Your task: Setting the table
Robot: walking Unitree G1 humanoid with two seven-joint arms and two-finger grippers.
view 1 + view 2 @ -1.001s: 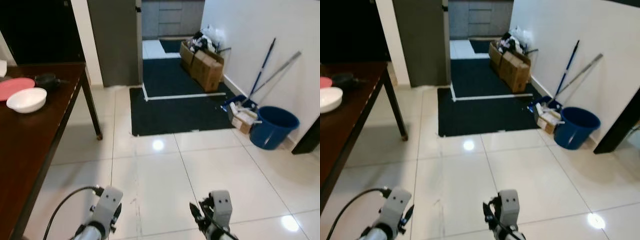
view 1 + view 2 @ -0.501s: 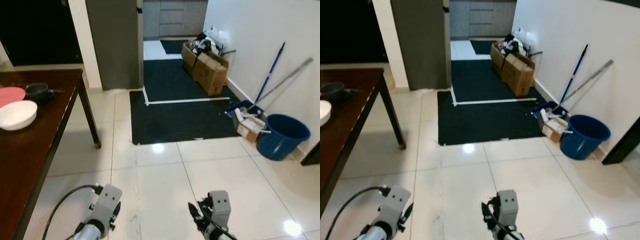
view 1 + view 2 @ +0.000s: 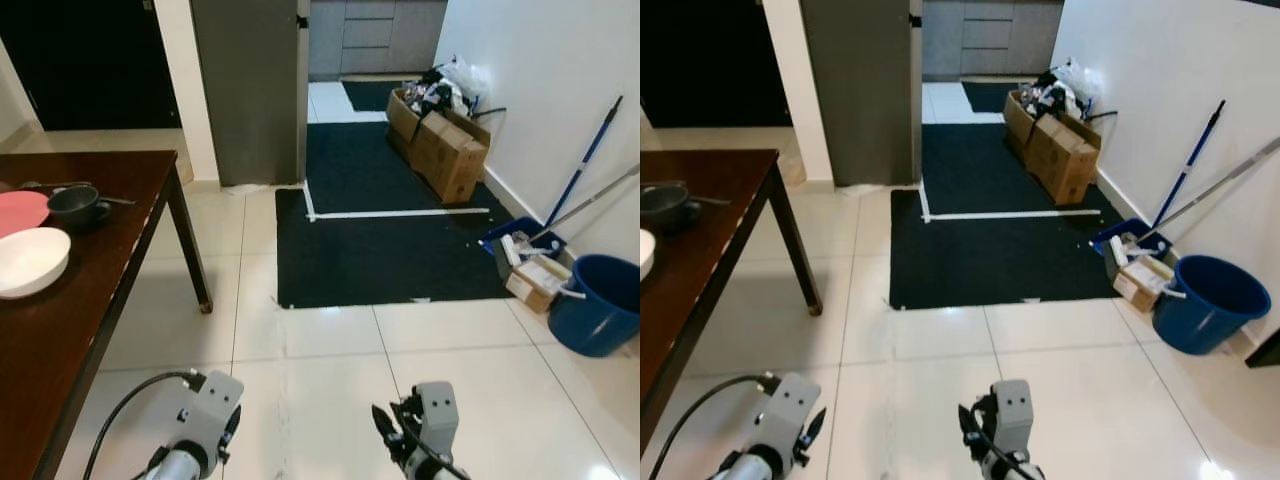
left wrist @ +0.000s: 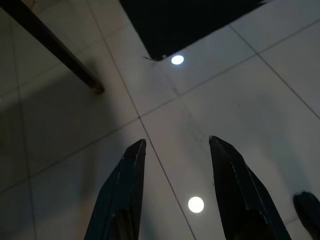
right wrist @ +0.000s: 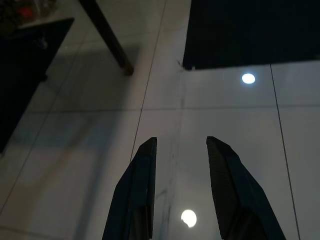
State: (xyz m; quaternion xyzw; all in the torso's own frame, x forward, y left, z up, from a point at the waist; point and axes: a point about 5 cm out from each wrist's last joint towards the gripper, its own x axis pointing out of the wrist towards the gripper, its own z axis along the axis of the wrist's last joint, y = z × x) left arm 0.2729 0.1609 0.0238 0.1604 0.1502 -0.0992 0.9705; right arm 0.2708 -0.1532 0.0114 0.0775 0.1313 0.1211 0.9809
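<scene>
A dark wooden table (image 3: 70, 330) stands at my left. On it lie a white bowl (image 3: 28, 262), a pink plate (image 3: 18, 211) and a dark cup (image 3: 75, 203) with a spoon behind it. Both arms hang low over the tiled floor. My left gripper (image 4: 177, 150) is open with nothing between its fingers, and a table leg (image 4: 55, 47) shows beyond it. My right gripper (image 5: 178, 145) is open too, over bare tiles. The wrists appear at the bottom of the eye views, left (image 3: 205, 410) and right (image 3: 425, 425).
A black mat (image 3: 390, 235) covers the floor ahead toward a doorway beside a grey pillar (image 3: 250, 90). Cardboard boxes (image 3: 445, 145) line the right wall. A blue bucket (image 3: 600, 315), a mop handle (image 3: 585, 160) and small boxes (image 3: 535, 280) stand at the right.
The whole view has swung leftward and up, so the table shows more and the bucket sits nearer the right edge. Both grippers hold the same open pose.
</scene>
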